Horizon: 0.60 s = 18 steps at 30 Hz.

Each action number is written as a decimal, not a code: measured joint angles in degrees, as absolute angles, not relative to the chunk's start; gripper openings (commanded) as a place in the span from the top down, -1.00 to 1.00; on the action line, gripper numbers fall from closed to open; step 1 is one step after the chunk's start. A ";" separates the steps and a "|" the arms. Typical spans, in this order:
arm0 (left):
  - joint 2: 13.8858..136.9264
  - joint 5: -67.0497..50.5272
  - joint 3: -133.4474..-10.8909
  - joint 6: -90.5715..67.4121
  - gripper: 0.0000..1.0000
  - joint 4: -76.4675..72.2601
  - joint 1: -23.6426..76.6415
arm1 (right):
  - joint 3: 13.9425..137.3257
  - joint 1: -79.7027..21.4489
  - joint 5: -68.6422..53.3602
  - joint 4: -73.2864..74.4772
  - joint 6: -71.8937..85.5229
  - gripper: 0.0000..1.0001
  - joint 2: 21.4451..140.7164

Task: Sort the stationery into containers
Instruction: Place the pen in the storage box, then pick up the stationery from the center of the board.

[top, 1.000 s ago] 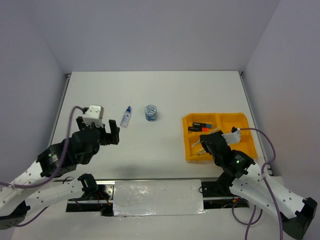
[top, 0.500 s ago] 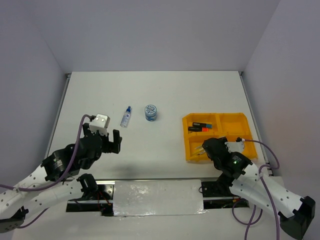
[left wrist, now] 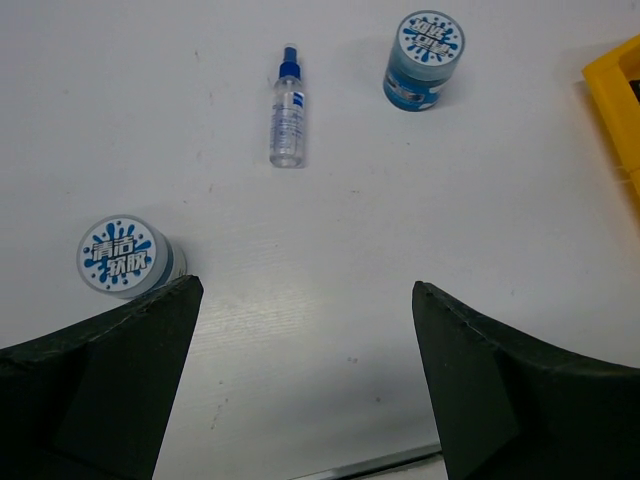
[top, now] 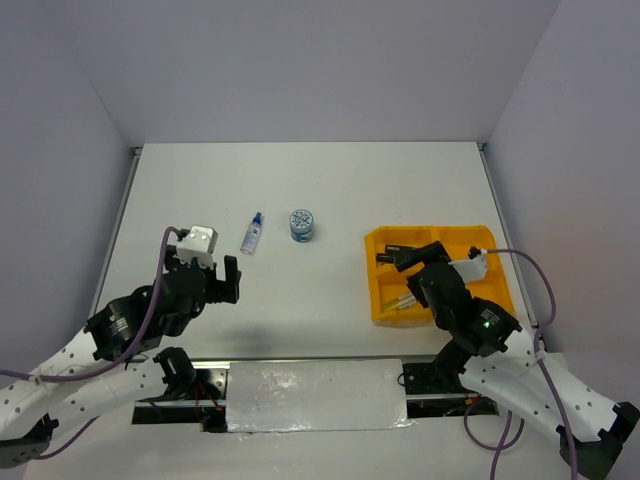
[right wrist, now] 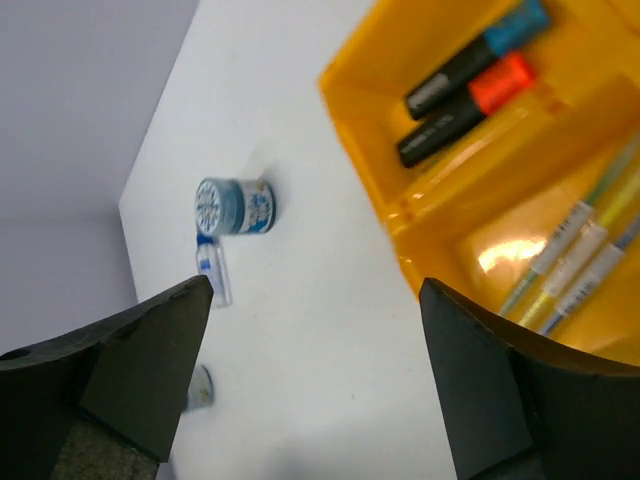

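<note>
**Top view.** Looking down on a white table [top: 330, 180]. Showing the left gripper [top: 218, 278] at lower left, with jaws spread wide and holding nothing. Showing a blue-capped clear bottle [top: 252, 233] lying just up and right of that gripper. Showing a round blue-white pot [top: 302, 223] standing near the bottle's right, apart from it. Showing the orange-yellow tray [top: 480, 238] right of centre. Showing the right gripper [top: 418, 255] hanging over the tray's upper-left compartment, though not revealing its jaw spread from this angle. Showing thin pens [top: 400, 303] lying in the lower-left compartment.

**Left wrist view.** Looking between two dark fingers [left wrist: 100, 390] filling the lower corners, set far apart, with only bare table between them. Showing a second pot [left wrist: 120, 255] standing at left, just above the left finger's tip. Showing the bottle [left wrist: 287, 108] lying at top centre, cap pointing up the frame. Showing the first pot [left wrist: 425, 60] at upper right and a corner of the tray [left wrist: 620, 90] at the right edge.

**Right wrist view.** Looking again between widely parted fingers [right wrist: 530, 390] in the lower corners, gripping nothing. Showing the tray [right wrist: 360, 120] filling the upper right. Showing two black highlighters [right wrist: 465, 105] in its upper compartment, one blue-capped and one orange-capped, lying side by side. Showing the pens [right wrist: 570, 260] across the divider in the compartment below. Showing the pot [right wrist: 232, 205] left of centre on the table, with the bottle [right wrist: 212, 270] just beneath it in the frame. Showing a sliver of the second pot [right wrist: 200, 385] beside the left finger.
</note>
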State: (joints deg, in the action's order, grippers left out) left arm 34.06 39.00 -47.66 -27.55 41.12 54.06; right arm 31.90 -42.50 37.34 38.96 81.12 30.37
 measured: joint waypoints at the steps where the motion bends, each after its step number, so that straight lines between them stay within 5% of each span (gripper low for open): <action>1: 34.28 39.33 -47.66 -27.75 -0.99 41.19 53.52 | 32.75 -42.48 36.18 37.04 77.58 -0.99 30.68; 7: 37.69 41.43 -48.45 -30.55 -0.99 42.81 47.64 | 38.02 -42.59 22.46 25.08 55.99 -0.99 41.17; 18: 37.85 38.83 -48.45 -31.90 -0.99 41.98 32.64 | 67.13 -46.44 11.20 25.06 29.45 -1.00 84.05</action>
